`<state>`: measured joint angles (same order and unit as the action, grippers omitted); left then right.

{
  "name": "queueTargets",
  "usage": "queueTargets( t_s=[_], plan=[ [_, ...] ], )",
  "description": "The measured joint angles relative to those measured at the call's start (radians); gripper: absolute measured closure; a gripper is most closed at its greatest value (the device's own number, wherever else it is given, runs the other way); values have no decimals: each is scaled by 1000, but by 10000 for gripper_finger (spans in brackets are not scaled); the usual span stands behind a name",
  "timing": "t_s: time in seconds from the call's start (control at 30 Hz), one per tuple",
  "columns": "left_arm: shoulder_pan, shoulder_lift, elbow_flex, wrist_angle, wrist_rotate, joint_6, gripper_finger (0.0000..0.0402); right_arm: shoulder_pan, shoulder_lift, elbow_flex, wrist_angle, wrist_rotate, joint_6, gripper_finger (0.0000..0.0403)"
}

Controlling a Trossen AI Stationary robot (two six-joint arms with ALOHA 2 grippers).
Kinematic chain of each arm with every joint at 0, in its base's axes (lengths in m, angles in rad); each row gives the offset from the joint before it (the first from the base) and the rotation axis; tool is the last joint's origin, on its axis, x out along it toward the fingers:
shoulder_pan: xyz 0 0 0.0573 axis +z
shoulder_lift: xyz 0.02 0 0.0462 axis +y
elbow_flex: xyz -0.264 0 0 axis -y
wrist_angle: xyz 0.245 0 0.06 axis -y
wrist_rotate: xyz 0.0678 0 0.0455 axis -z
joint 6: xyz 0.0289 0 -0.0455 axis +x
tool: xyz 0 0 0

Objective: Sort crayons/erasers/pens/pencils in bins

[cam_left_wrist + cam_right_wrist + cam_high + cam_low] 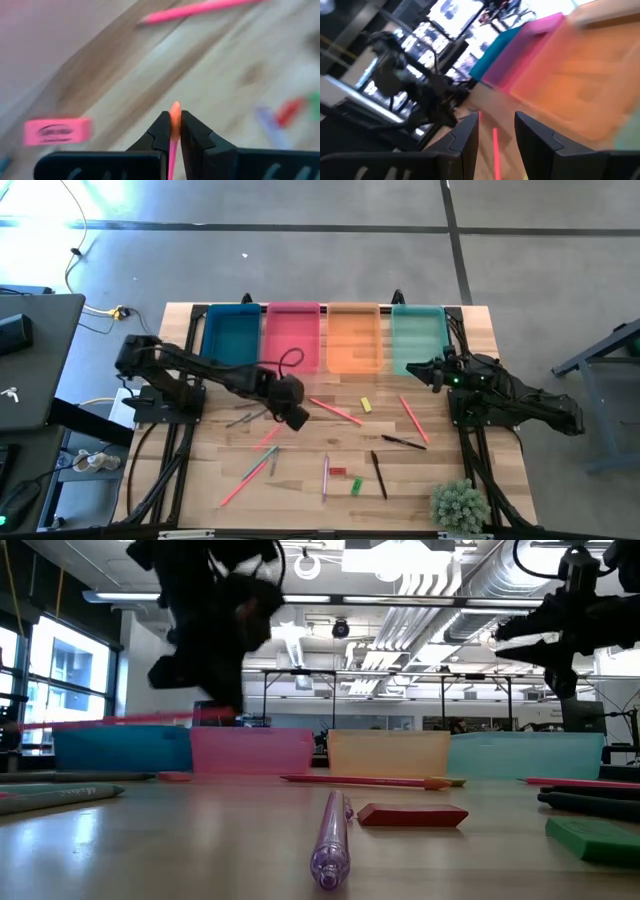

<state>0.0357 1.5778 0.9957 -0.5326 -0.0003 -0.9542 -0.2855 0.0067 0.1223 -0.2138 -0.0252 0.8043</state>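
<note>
My left gripper (296, 416) hovers over the middle of the table, just near of the pink-red bin (292, 335), shut on a pink pencil (110, 720). My right gripper (418, 369) hangs open and holding nothing at the near edge of the mint-green bin (418, 335); its wrist view shows the open fingers (495, 131) above a pink pencil (496, 146). Other pencils (335, 411) (414, 420), black pens (403, 442) (380, 475), and a yellow eraser (366, 404), a red eraser (412, 815) and a green eraser (356, 485) lie flat on the wood. The teal-blue bin (232, 335) and orange bin (353, 338) stand in the far row. My left gripper pinches the pink pencil between its two fingers; the wrist view shows the pencil's end (175, 114) poking out just past the fingertips (161, 131). The fingers lie across the pencil. It is lifted clear of the table and roughly level, with its long part (70, 723) reaching toward the table's left.
A pink eraser (57, 131) lies on the wood below my left gripper. A purple pen (330, 840) and grey sticks (240, 418) lie in the near half. A small green plant (460, 505) stands at the near right corner. The four bins line the far edge.
</note>
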Motion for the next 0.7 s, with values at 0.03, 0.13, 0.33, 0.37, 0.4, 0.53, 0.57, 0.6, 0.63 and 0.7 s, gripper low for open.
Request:
queueTargets(
  t_s=[0.03,0.13,0.33,0.37,0.4,0.53,0.57,0.6,0.63,0.7],
  plan=[
    [9,-21,2,26,-6,-5,393,0,0,0,11,-19,0,284],
    [48,-86,1,66,-64,-5,393,0,0,0,36,-58,0,284],
    [156,-196,2,145,-148,39,393,0,11,0,86,-86,0,284],
    [176,-211,2,155,-149,55,393,0,16,1,105,-86,-1,284],
    [196,-222,2,180,-152,73,393,0,16,1,116,-85,-1,284],
    [291,-264,2,243,-142,164,393,0,30,1,178,-50,-1,284],
    [314,-270,3,269,-136,187,393,0,33,1,195,-36,0,284],
    [342,-274,3,285,-131,210,394,0,35,2,208,-21,5,284],
    [372,-278,3,300,-119,233,394,0,39,7,210,0,8,284],
    [437,-278,2,362,-86,285,394,0,45,29,211,37,7,284]
  ],
)
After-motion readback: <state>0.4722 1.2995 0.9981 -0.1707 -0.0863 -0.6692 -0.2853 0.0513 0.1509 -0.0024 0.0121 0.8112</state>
